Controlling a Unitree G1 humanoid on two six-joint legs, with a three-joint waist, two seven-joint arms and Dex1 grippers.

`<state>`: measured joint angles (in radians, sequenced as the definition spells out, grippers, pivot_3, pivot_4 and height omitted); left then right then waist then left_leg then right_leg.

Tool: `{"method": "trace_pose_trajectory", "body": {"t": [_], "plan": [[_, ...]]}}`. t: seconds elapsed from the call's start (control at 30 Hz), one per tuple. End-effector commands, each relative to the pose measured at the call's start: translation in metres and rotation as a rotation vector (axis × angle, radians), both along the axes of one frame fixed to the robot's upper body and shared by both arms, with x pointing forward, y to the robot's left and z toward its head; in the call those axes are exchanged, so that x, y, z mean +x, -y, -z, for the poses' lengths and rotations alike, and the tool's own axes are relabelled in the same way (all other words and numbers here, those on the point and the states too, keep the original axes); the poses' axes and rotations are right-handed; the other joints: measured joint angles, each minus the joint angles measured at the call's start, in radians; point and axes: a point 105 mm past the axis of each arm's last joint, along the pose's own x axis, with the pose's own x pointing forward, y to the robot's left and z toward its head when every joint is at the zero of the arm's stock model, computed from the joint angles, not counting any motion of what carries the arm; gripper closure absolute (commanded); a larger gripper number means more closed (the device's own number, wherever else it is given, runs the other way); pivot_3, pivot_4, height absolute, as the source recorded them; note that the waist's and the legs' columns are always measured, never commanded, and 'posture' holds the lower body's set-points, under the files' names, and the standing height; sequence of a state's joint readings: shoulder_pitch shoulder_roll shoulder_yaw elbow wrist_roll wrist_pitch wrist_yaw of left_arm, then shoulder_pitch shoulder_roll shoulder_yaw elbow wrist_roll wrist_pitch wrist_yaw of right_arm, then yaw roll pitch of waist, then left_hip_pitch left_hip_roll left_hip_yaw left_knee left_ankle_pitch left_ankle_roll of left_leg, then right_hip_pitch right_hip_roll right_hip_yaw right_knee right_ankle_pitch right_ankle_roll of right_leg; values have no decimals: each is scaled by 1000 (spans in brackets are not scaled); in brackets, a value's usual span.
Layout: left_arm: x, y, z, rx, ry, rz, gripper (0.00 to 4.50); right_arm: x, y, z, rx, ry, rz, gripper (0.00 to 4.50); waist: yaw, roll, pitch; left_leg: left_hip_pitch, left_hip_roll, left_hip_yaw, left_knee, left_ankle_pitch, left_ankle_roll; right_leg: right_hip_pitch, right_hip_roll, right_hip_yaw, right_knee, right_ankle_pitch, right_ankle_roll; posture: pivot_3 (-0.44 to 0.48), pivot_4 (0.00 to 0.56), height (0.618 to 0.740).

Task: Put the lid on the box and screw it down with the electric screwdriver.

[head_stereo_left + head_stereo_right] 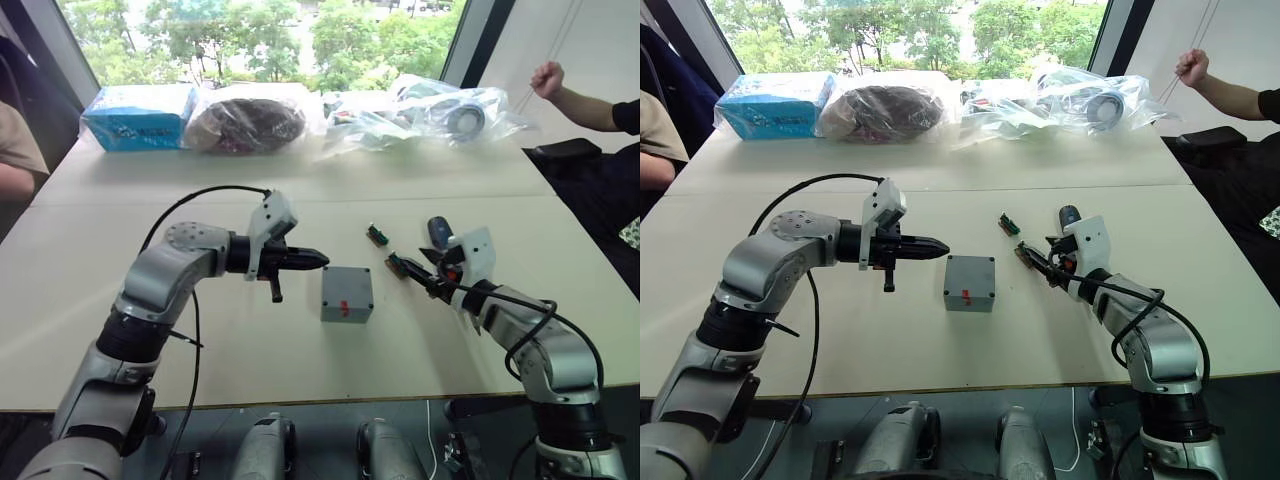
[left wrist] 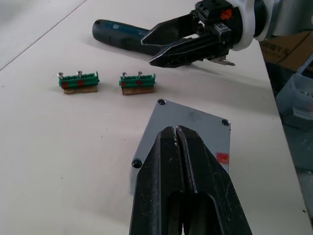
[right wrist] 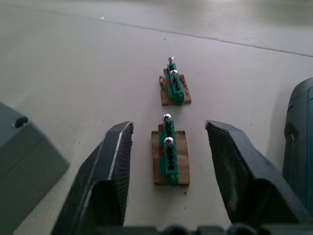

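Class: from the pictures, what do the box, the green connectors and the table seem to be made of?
Box: likely plastic; matte, even grey, dark corner screws.
Connectors: probably green plastic on brown board, with shiny metal screw heads.
Table: pale, smooth, perhaps laminate; not certain.

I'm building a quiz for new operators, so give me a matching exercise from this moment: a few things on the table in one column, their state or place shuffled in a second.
Things:
1. left tool
2. right tool
3. box
4. electric screwdriver

States or places:
A. lid already on, red mark on its side
B. fingers open around a green connector
C. lying on the table beyond the right tool
D. fingers shut, empty, above the box

Pairs: 1-D, 2-B, 3-A, 4-C
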<state>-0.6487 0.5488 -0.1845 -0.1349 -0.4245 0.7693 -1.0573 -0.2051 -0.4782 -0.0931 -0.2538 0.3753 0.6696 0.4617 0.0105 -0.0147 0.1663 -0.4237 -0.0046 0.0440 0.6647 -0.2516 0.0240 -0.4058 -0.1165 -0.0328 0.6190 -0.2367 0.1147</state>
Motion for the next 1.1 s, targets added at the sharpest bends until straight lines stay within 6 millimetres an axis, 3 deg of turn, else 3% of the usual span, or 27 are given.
{"method": "trace_pose_trajectory", "body": {"t": [0.03, 0.6, 0.7, 0.8, 1.1], "plan": [[-6, 5, -9, -8, 59, 24, 4500, 2, 0, -3, -32, 26, -13, 2552, 0, 0, 0, 0, 0, 0, 0, 0, 0, 0, 0, 0, 0, 0, 0, 0, 150, 740], [-5, 8, -4, -7, 68, 5, 4500, 19, -1, 2, -53, 43, -8, 2552, -1, 0, 0, 0, 0, 0, 0, 0, 0, 0, 0, 0, 0, 0, 0, 0, 150, 740], [-6, 9, -3, -6, 67, 4, 4500, 20, -2, 3, -57, 44, -9, 3254, -1, 0, 0, 0, 0, 0, 0, 0, 0, 0, 0, 0, 0, 0, 0, 0, 150, 740], [-6, 9, -2, -6, 68, 2, 4500, 20, -3, 5, -66, 43, -16, 4395, -1, 0, 0, 0, 0, 0, 0, 0, 0, 0, 0, 0, 0, 0, 0, 0, 150, 740], [-4, 7, -1, -7, 66, -11, 4500, 17, -5, 1, -72, 63, -29, 4395, -1, 0, 0, 0, 0, 0, 0, 0, 0, 0, 0, 0, 0, 0, 0, 0, 150, 740]]}}
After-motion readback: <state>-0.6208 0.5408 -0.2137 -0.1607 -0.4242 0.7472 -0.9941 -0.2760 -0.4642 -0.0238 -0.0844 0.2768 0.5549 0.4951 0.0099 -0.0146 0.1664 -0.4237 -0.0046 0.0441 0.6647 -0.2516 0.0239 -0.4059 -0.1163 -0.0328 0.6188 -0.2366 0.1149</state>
